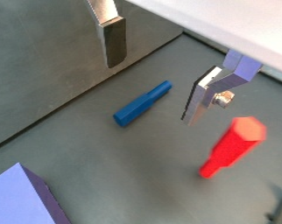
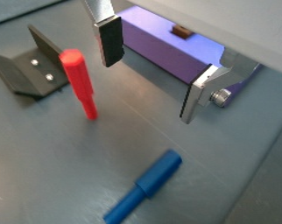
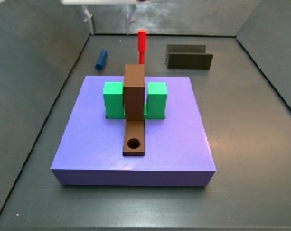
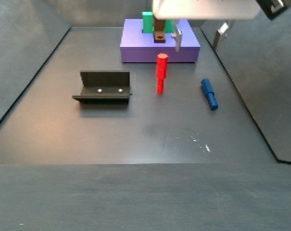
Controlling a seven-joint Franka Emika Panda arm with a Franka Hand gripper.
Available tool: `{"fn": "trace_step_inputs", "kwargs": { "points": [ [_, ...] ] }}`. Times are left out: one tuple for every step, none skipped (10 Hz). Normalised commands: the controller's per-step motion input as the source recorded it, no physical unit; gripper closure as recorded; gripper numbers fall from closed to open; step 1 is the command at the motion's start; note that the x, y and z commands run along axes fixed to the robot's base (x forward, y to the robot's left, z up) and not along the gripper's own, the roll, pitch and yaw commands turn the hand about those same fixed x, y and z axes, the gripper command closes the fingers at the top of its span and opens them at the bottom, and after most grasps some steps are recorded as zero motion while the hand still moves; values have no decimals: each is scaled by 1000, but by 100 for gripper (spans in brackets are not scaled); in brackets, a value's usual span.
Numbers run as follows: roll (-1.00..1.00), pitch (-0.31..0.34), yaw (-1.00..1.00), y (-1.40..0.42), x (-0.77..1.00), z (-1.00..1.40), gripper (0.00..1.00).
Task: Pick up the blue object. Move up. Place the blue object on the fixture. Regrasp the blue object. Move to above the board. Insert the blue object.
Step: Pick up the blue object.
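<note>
Gripper (image 1: 151, 74): hanging above the floor, fingers spread wide, nothing between them.
Blue object (image 1: 144, 103): lying flat on the grey floor below the gripper, apart from both fingers; in a side view (image 4: 210, 93) just right of the red peg (image 4: 163, 73).
Fixture (image 4: 102, 87): standing left of the red peg.
Board (image 3: 76, 153): carrying green blocks (image 3: 114, 99) and brown bar (image 3: 135, 122).

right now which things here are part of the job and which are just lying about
Part of the job:
- small slim bright-blue peg, lying flat on the floor
- dark L-shaped fixture
- lavender-blue square board with green blocks and brown bar
- gripper, fingers open, empty, above the floor near the peg

Just lying about:
- thin red upright peg
</note>
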Motion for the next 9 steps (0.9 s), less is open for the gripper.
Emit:
{"fn": "trace_step_inputs", "kwargs": {
  "points": [
    [0, -39, -37, 0, -266, -374, 0],
    [44, -10, -40, 0, -174, -329, 0],
    [127, 0, -46, 0, -63, -323, 0],
    [177, 0, -40, -23, -3, -309, 0],
    [196, 0, -37, -71, -29, -266, 0],
    [214, -9, -54, -71, -69, -231, 0],
    [209, -29, -57, -46, -126, -243, 0],
    [211, -31, 0, 0, -206, -186, 0],
    [210, -33, 0, 0, -220, -169, 0]
  ]
}}
